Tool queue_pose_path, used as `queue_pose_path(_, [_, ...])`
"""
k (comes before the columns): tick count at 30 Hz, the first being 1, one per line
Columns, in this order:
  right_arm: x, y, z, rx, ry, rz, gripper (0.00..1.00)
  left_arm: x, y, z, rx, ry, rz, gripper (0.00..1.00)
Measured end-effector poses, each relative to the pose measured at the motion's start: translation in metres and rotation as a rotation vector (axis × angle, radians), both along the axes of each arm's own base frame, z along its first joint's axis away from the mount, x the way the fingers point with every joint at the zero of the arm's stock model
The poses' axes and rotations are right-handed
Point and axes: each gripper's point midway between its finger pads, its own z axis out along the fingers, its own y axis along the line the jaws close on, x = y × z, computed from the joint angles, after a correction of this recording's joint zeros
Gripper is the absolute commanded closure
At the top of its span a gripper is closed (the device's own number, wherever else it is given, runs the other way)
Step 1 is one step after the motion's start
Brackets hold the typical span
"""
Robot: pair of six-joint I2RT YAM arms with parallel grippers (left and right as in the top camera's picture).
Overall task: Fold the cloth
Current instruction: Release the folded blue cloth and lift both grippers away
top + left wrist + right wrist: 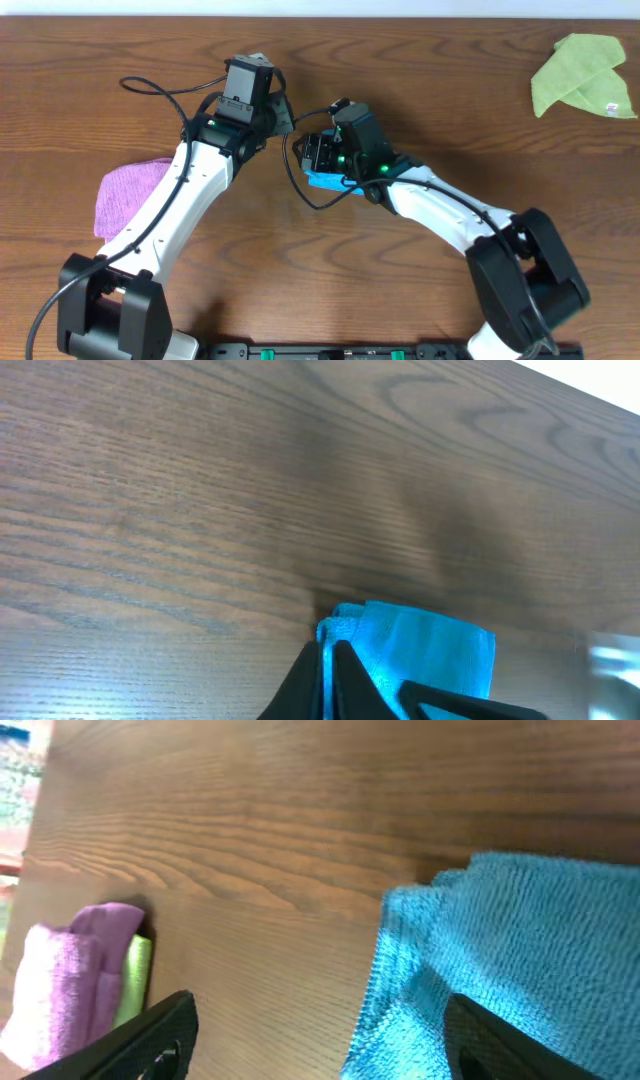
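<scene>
A blue cloth lies bunched at the table's middle, mostly hidden under my right arm. In the left wrist view my left gripper is shut, with the blue cloth on the table beyond its fingers. In the right wrist view my right gripper is open wide well above the table. The blue cloth lies below its right finger, and bare wood shows between the fingers. In the overhead view the two grippers meet, the left beside the right.
A pink cloth lies folded at the left under my left arm, and also shows in the right wrist view with a yellow-green strip beside it. A green cloth lies at the far right. Black cables loop near both wrists.
</scene>
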Motion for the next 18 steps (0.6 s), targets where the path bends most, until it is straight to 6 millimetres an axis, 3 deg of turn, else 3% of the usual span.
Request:
queue_pose_path(3, [0.003, -0.026, 0.027, -0.025, -0.029, -0.033, 0.16, -0.008, 0.005, -0.005, -0.001, 0.048, 0.014, 0.85])
queue_pose_path(6, [0.005, -0.075, 0.070, -0.073, -0.083, -0.104, 0.05, -0.019, 0.013, -0.003, -0.007, 0.086, 0.027, 0.85])
queue_pose_path(10, [-0.011, -0.156, 0.111, -0.157, -0.106, -0.202, 0.01, -0.032, 0.022, 0.017, -0.022, 0.075, 0.037, 0.86])
queue_pose_path(13, [-0.030, -0.196, 0.117, -0.188, -0.074, -0.206, 0.01, -0.041, 0.025, 0.028, -0.027, 0.069, 0.037, 0.88])
queue_pose_path(18, [-0.062, -0.229, 0.129, -0.238, -0.121, -0.189, 0.01, -0.057, 0.028, 0.021, -0.028, 0.139, 0.049, 0.91])
